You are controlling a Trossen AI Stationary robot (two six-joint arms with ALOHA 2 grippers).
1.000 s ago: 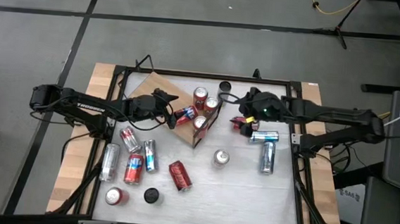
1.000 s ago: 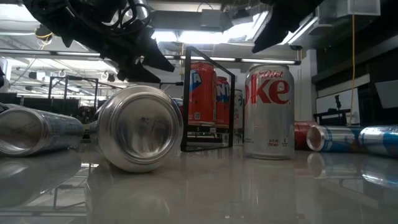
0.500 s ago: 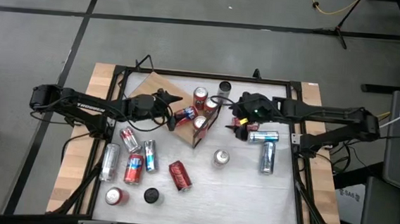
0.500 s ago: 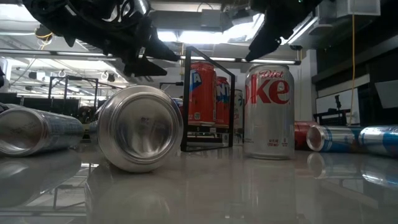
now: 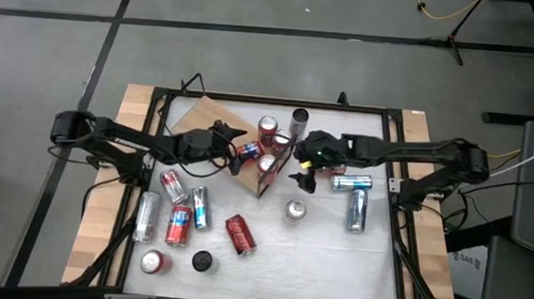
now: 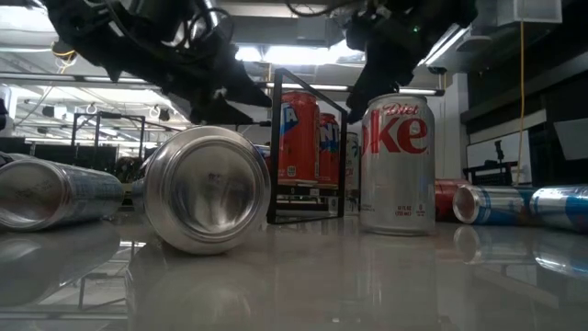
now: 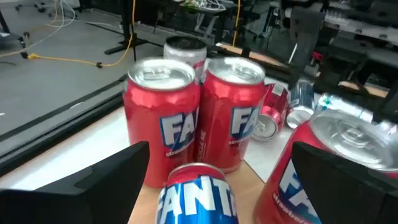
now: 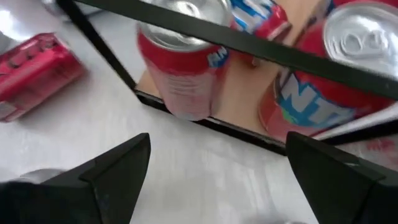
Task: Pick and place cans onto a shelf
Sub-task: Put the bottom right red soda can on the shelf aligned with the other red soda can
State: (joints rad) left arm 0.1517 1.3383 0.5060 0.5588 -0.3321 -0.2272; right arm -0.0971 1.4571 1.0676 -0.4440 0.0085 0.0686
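Over the wooden shelf (image 5: 214, 119), the left arm reaches in nearly level from the table's left edge, its left gripper (image 5: 234, 153) at the board's middle with fingers spread wide and holding nothing. Seen from the left wrist, a red can lying on its side (image 7: 198, 194) sits between the two open fingers (image 7: 115, 179), with two upright red cans (image 7: 163, 118) just beyond it and a third upright can (image 7: 329, 171) to one side.

On the opposite side, the right arm stretches in from the table's right edge, bent at the elbow, with the right gripper (image 5: 301, 171) just outside the shelf's black frame (image 5: 278, 167). Its fingers (image 8: 106, 177) also stand wide apart and empty, pointing down at bare tabletop beside the frame, with upright red cans behind the bar.

Remaining cans lie scattered on the white table (image 5: 325, 257): several on their sides at the left (image 5: 179, 223), two silver cans (image 5: 355, 210) at the right, and one silver can upright (image 5: 295, 210) near the middle. A black-topped can stands near the front.
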